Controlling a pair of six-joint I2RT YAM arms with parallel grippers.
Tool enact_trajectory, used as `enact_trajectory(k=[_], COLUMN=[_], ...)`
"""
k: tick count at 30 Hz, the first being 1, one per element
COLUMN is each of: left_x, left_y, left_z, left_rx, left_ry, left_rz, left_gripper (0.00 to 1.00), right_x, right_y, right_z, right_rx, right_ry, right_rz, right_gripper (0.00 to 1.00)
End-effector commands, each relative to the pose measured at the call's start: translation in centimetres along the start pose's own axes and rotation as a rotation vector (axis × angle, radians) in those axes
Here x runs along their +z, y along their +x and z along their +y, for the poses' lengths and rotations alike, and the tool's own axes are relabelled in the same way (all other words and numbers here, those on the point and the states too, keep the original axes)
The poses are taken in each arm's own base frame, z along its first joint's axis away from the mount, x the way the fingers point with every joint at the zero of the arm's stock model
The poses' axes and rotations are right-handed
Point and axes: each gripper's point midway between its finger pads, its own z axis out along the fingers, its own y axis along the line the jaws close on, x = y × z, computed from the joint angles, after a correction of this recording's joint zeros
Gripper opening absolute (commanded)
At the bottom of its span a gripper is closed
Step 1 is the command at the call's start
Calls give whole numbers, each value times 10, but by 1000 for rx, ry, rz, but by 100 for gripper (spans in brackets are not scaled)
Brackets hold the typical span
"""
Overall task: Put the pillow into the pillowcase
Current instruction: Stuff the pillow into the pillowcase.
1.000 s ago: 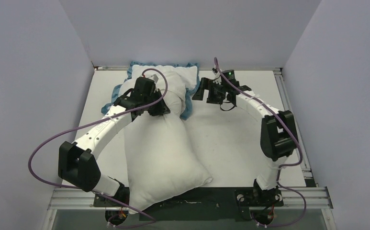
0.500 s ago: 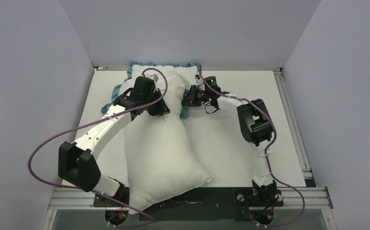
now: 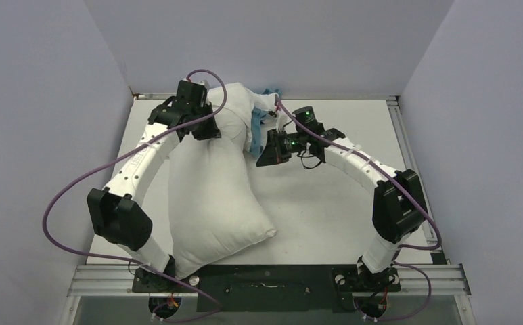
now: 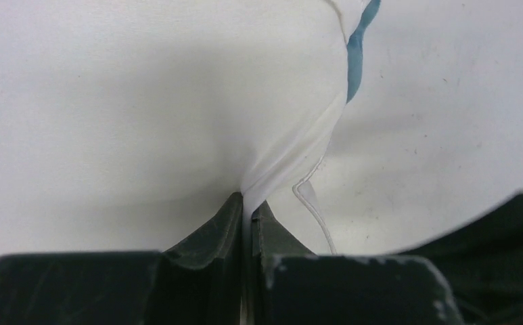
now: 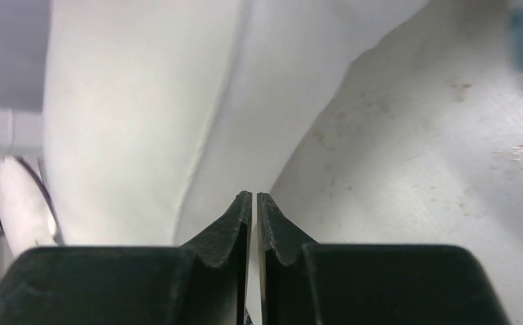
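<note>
- Pillow (image 3: pixel 211 203): lies lengthwise on the table (image 3: pixel 339 203), with its near corner at the table's near edge beside the left arm's base. The near half is fully bare.
- Right gripper (image 3: pixel 266 157): jaws shut tip to tip, just beside the pillow's right flank. The wrist view shows white cloth directly ahead. Whether a thin layer sits between the jaws cannot be told.
- Left gripper (image 3: pixel 206 132): jaws clamped on a thin white fold at the pillow's far left shoulder. The fold runs up to a blue trim, so it is judged to be the pillowcase (image 3: pixel 254 126).
- Pillowcase position: bunched around the pillow's far end, with the blue ruffle showing only on the right side and at the far tip.
- Progress: judged early, with at most the far end inserted. Remaining step: draw the cover down the whole near length.
</note>
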Motion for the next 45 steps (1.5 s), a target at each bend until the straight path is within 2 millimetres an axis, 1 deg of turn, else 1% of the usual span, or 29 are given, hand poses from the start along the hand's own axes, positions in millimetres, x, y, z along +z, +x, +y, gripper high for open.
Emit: enact_trajectory(k=[1, 3, 4, 5, 6, 8, 9, 11, 12, 13, 14, 15, 17, 19, 22, 23, 25, 28, 30, 33, 35, 36, 38, 39, 40, 41, 42, 44, 45], left_x=[11, 17, 20, 22, 22, 22, 21, 17, 15, 14, 13, 13, 12, 14, 15, 15, 15, 15, 15, 14, 14, 14, 13, 13, 12, 12, 12, 11, 11], left_y=[-32, -33, -33, -33, -34, -32, -31, -28, -27, -25, -24, -21, -16, -7, 3, 6, 11, 16, 18, 19, 19, 18, 18, 19, 18, 18, 18, 17, 16], left_z=[9, 7, 6, 5, 4, 1, 0, -7, -8, -10, -12, -13, -18, -22, -26, -27, -28, -28, -29, -29, -29, -29, -30, -31, -31, -31, -31, -32, -32], left_rx=[17, 3, -1, -2, -2, 5, 12, 24, 23, 21, 15, 9, 4, 6, 10, 8, 2, -10, -11, -14, -15, -14, -14, -14, -14, -14, -14, -15, -14], left_ry=[-60, -61, -61, -59, -55, -34, -25, 17, 29, 41, 54, 67, 94, 105, 112, 115, 122, 130, 132, 133, 132, 133, 135, 137, 138, 139, 138, 142, 141], left_rz=[-81, -80, -81, -80, -80, -71, -73, -72, -76, -77, -82, -78, -69, -52, -33, -26, -20, -12, -7, -8, -9, -8, -5, -3, -4, -3, 0, 0, -2], left_gripper=[0, 0, 0, 0, 0, 0, 0, 0, 0, 0, 0, 0, 0, 0, 0, 0, 0, 0, 0, 0, 0, 0, 0, 0, 0, 0, 0, 0, 0], right_x=[-4, -2, 0, 1, 0, -5, -10, -23, -28, -32, -33, -33, -25, -11, 14, 27, 49, 77, 92, 100, 101, 101, 110, 114, 120, 127, 133, 139, 139], right_y=[49, 65, 68, 69, 66, 45, 31, -1, -17, -36, -48, -60, -80, -95, -114, -115, -120, -128, -127, -128, -130, -132, -132, -135, -138, -137, -136, -134, -133], right_z=[56, 68, 69, 65, 57, 32, 20, -12, -26, -39, -53, -64, -80, -97, -113, -121, -125, -120, -123, -130, -135, -135, -139, -137, -132, -131, -128, -122, -119], right_rx=[-160, -194, -197, -174, -144, -64, -14, 78, 102, 109, 129, 140, 153, 176, 210, 221, 218, 205, 220, 243, 259, 261, 272, 269, 262, 269, 279, 293, 292], right_ry=[-112, -132, -122, -97, -69, -1, 16, 69, 89, 105, 129, 137, 140, 138, 108, 104, 93, 64, 59, 54, 45, 32, 13, -1, -15, -23, -33, -53, -55], right_rz=[220, 292, 299, 287, 256, 153, 90, -49, -121, -197, -250, -298, -357, -390, -426, -416, -396, -379, -367, -381, -398, -409, -408, -408, -410, -403, -399, -391, -386], right_gripper=[5, 5, 5, 5, 5, 5, 10, 33, 39, 48, 60, 66, 77, 85, 87, 87, 86, 83, 78, 65, 54, 54, 60, 64, 65, 64, 52, 19, 8])
